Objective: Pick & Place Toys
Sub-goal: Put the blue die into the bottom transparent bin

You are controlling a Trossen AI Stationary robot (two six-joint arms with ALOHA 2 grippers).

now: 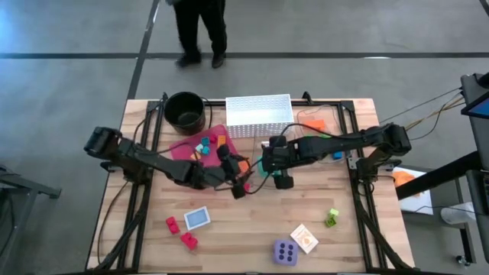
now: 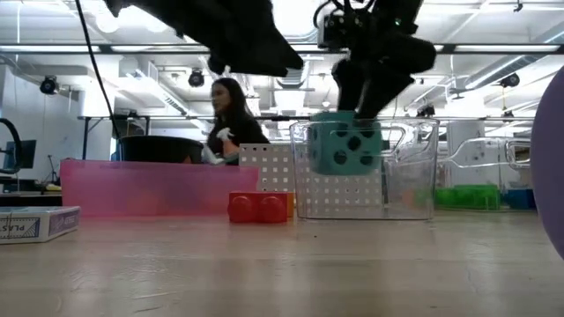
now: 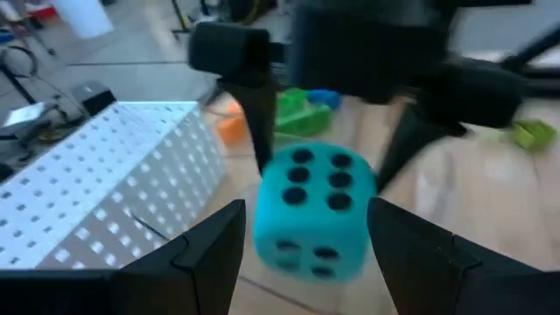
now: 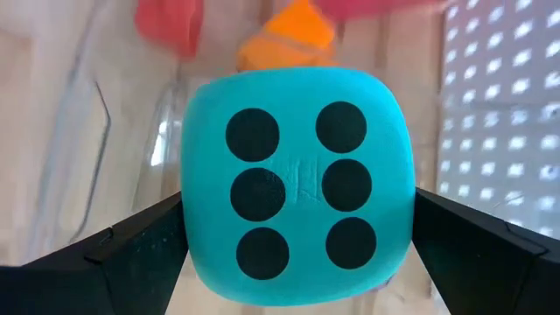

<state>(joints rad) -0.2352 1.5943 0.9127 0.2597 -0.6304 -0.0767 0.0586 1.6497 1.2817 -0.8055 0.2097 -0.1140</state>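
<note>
Teal and soft-cornered, the large dotted die (image 4: 296, 184) hangs above the wooden table (image 1: 252, 221), clamped between the dark fingers of the right gripper (image 1: 269, 162), beside the white perforated basket (image 1: 260, 114) and the pink tray (image 1: 183, 147). The left gripper (image 3: 302, 254) faces the die from close by, its fingers spread apart around nothing. Nearer the table's front edge lie a purple dotted die (image 1: 285, 251), red plastic bricks (image 1: 180, 233) and a small flat card (image 1: 197, 218).

We see the basket (image 1: 260, 114) behind mid-table, pot (image 1: 185, 109) to its left, tray (image 1: 183, 147) left-front of it, and two bricks (image 1: 180, 233) far in front.
</note>
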